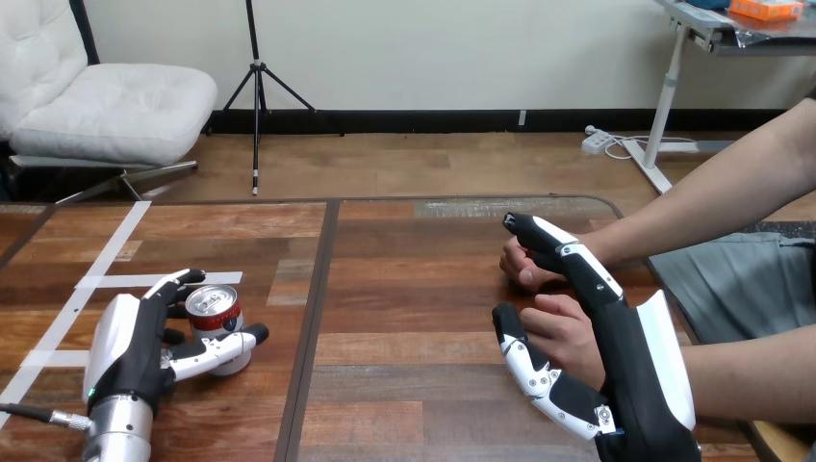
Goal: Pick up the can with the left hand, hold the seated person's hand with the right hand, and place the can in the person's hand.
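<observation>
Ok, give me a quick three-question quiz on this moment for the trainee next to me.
1. True or false: the can lies on its side on the table.
2. Which hand has its fingers curled round the can? A) left hand B) right hand C) neither
3. What sits between the right hand's thumb and its fingers?
Key: 1 false, it stands upright; 2 A; 3 the person's nearer hand.

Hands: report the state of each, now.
Left hand: closed round the can on the table.
Right hand: open, straddling the person's nearer hand, not gripping it.
</observation>
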Available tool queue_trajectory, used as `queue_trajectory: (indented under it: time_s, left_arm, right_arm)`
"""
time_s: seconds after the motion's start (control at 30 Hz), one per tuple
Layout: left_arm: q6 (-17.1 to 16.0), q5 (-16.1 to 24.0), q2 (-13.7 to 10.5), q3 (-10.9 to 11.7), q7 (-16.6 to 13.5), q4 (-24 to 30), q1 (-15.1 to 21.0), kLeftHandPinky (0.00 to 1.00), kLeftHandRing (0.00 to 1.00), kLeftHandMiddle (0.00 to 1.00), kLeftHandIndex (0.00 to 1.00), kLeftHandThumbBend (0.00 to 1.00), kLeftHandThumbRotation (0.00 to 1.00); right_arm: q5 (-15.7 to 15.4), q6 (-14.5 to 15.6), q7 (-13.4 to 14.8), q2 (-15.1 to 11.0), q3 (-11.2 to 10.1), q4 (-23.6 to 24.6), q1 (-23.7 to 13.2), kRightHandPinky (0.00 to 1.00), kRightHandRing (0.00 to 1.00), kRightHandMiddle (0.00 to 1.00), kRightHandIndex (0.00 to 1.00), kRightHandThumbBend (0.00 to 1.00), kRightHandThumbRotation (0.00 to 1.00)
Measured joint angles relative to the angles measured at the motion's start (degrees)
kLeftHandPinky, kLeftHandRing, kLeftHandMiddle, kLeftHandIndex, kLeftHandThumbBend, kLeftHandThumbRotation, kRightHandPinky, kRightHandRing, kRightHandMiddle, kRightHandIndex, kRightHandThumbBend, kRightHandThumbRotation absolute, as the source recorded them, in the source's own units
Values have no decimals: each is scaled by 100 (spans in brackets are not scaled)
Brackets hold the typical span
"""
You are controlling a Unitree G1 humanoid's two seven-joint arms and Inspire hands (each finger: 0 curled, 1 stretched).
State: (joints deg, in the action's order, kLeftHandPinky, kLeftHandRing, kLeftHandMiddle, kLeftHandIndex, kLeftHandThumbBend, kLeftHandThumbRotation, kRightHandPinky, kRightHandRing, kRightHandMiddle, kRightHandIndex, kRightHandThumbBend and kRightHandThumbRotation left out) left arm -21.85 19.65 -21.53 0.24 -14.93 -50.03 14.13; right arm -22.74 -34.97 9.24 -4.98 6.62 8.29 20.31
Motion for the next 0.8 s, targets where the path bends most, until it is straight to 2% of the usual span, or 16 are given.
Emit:
queue_trajectory:
  time_s: [0.33,0.8]
  left_arm:
    - [-309,11,8,-9,-297,-219,27,59,70,72,72,82,22]
    - [-441,35,15,-146,-577,-554,108,51,66,70,68,82,20]
  right_arm:
    - [5,0,-31,0,-2,5,22,84,85,84,82,26,0]
    - [12,13,-55,0,-6,36,62,85,86,84,82,26,0]
